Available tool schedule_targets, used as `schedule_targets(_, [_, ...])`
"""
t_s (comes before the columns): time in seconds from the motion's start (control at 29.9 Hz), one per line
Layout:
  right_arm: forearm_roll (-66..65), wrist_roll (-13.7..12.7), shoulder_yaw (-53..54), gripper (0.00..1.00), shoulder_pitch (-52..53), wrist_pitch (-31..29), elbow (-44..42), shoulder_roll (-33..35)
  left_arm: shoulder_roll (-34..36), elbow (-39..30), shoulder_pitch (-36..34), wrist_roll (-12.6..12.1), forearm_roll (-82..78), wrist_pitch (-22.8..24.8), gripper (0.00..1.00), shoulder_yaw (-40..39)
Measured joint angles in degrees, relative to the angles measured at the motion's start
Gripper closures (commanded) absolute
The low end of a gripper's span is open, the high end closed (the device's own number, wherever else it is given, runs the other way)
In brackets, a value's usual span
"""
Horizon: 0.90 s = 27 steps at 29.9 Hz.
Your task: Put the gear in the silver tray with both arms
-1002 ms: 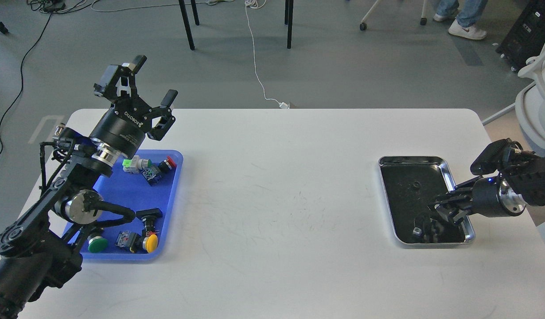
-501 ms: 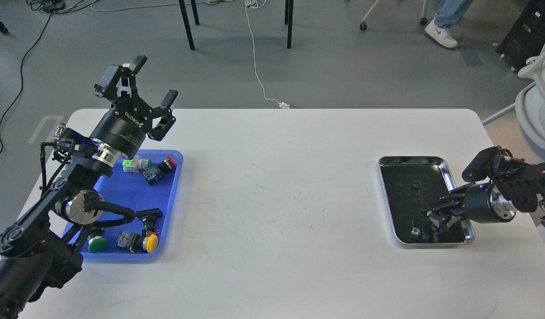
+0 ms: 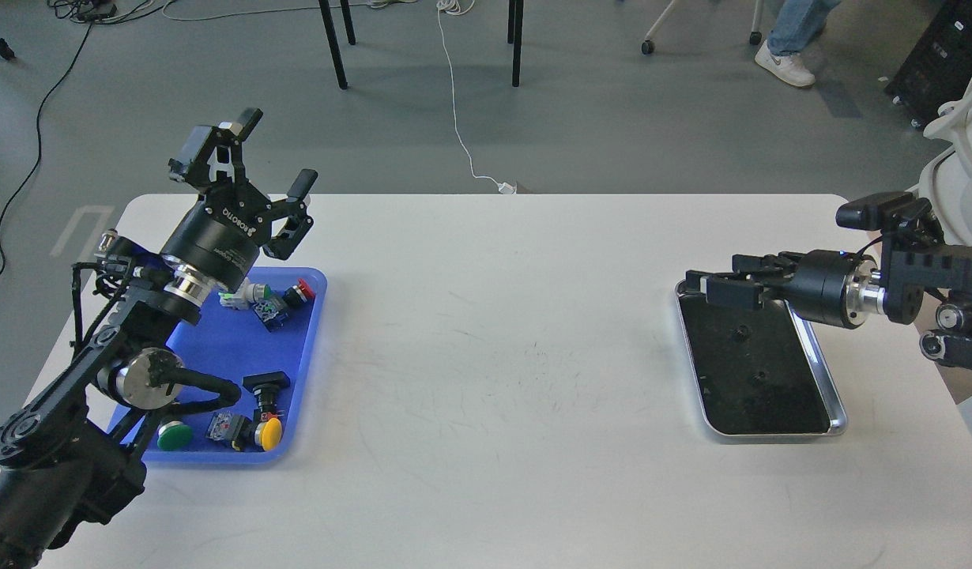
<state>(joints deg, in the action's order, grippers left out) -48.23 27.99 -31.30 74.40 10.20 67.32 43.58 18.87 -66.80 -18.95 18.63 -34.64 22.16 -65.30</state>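
Observation:
The silver tray (image 3: 770, 433) lies on the right side of the white table, long side running away from me. Two small dark round pieces (image 3: 740, 333) lie on its dark bottom; I cannot tell if either is a gear. My right gripper (image 3: 703, 286) points left, tilted downward above the tray's far left corner, dark and side-on. Nothing shows between its fingers. My left gripper (image 3: 275, 154) is open and empty, raised above the far end of the blue tray (image 3: 233, 348).
The blue tray holds several push buttons, among them a green one (image 3: 174, 435), a yellow one (image 3: 270, 432) and a red one (image 3: 301, 292). My left arm's lower links cross the tray's left half. A white chair (image 3: 956, 158) stands off the table's right edge.
My right gripper has risen out of the silver tray's near right part and swung to above its far left corner. The left gripper has shifted slightly.

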Motion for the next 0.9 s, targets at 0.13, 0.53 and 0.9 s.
schedule_targets(0.13, [15.8,0.0,13.0,0.04,-7.2,0.1,0.0,-0.4,-0.2,-0.3,1.2,0.0,-0.3,0.0,0.02,0.0])
schedule_targets(0.53, [46.0,0.0,45.4,0.01,-30.3,-4.7,0.3,-8.6,-5.8,1.3,4.5,0.1,-3.7,-0.8,0.02,-0.1])
schedule_targets(0.9, [46.0,0.0,48.8,0.01,-34.3,-9.7,0.9,-9.4,-6.8,2.4,5.0,1.6,-3.4,-2.1,0.02,-0.1])
